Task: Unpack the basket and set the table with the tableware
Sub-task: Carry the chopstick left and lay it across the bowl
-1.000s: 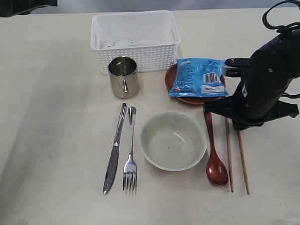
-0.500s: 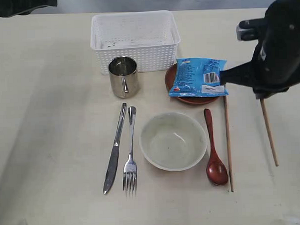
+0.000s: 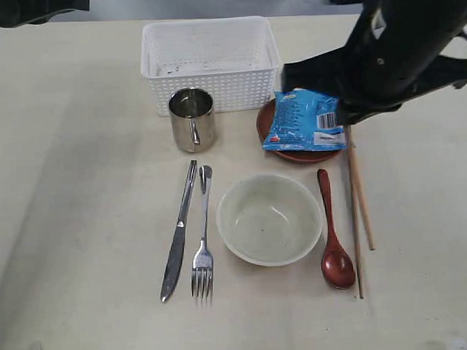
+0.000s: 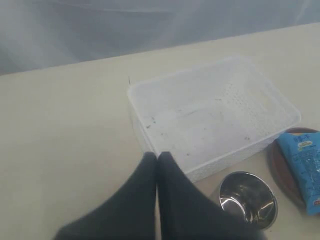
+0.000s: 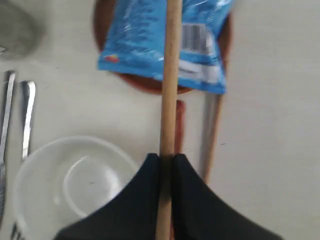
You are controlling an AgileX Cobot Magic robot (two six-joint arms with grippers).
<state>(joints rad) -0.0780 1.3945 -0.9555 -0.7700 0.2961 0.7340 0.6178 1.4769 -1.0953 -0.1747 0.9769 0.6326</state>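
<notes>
Over on the right side of the table (image 3: 79, 197), no real look at the right gripper (image 5: 166, 159) from the exterior view, buried under its own dark arm (image 3: 402, 40), along with the far edge of the blue snack bag (image 3: 305, 124) and most of the red-brown plate (image 3: 298, 156) beneath it. Clear enough from the right wrist view though, if blurry: fingers clamped tight on one wooden chopstick (image 3: 362, 200), sticking straight out past the tips over bag and plate. Can't tell whether its low end touches the tabletop. Barely a dark sliver of the left arm (image 3: 25, 7), cut off at the top corner of the exterior view. Versus half a second back: swung in from the right edge to hang over the bag, stick carried along, now slanting just beside the second chopstick (image 3: 358, 255) lying flat next to the red-brown spoon (image 3: 336, 260). Same spots as before for the bowl (image 3: 268, 220) in the middle, knife (image 3: 178, 232) and fork (image 3: 203, 258) to its left, mug (image 3: 192, 119) right in front of the white basket (image 3: 211, 91) at the back. As for the left gripper (image 4: 157, 156): pinched shut on nothing, hovering near a basket corner.
</notes>
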